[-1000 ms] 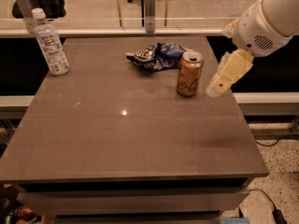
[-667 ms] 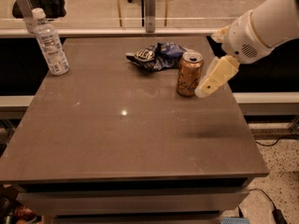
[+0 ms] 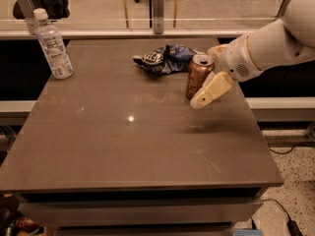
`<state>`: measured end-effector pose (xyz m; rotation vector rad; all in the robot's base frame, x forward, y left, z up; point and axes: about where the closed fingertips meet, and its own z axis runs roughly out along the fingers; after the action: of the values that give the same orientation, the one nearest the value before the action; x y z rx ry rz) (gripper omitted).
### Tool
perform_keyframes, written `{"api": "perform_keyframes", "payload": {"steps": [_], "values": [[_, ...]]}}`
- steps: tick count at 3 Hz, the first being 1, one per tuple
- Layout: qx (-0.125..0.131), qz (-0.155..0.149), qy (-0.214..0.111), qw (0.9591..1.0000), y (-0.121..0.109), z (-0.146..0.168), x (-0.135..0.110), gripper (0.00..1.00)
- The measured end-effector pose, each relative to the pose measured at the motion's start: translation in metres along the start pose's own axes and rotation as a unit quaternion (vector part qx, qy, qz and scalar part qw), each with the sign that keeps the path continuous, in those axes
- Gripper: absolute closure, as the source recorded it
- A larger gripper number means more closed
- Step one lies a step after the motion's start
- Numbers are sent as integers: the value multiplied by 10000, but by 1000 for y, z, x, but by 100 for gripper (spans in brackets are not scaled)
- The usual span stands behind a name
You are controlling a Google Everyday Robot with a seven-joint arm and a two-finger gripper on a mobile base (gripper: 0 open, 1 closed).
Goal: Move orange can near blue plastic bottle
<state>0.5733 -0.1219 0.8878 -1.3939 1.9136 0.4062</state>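
The orange can (image 3: 197, 75) stands upright on the table (image 3: 133, 146), right of centre, just right of a blue chip bag. The blue plastic bottle (image 3: 52, 45) stands upright at the table's far left corner, far from the can. My gripper (image 3: 212, 71) comes in from the right at can height and is open. Its near finger (image 3: 210, 89) lies across the can's lower right front, and the far finger (image 3: 217, 50) shows behind the can's top right. The can sits at the mouth of the jaws, not clamped.
A crumpled blue foil chip bag (image 3: 165, 58) lies just left of and behind the can. A glass rail with metal posts (image 3: 157, 9) runs behind the table. My white arm (image 3: 275, 41) spans the right edge.
My gripper has moved left and slightly down toward the can, and its near finger now overlaps the can's right side. The can, bag and bottle have not moved.
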Motion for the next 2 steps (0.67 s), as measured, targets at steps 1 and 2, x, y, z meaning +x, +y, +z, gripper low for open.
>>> {"api": "perform_keyframes", "payload": {"steps": [1,2], "values": [[-127,153,-131,9997,-3,20,11,0],[-201,294,-222,9991,-9,33,20,0]]}}
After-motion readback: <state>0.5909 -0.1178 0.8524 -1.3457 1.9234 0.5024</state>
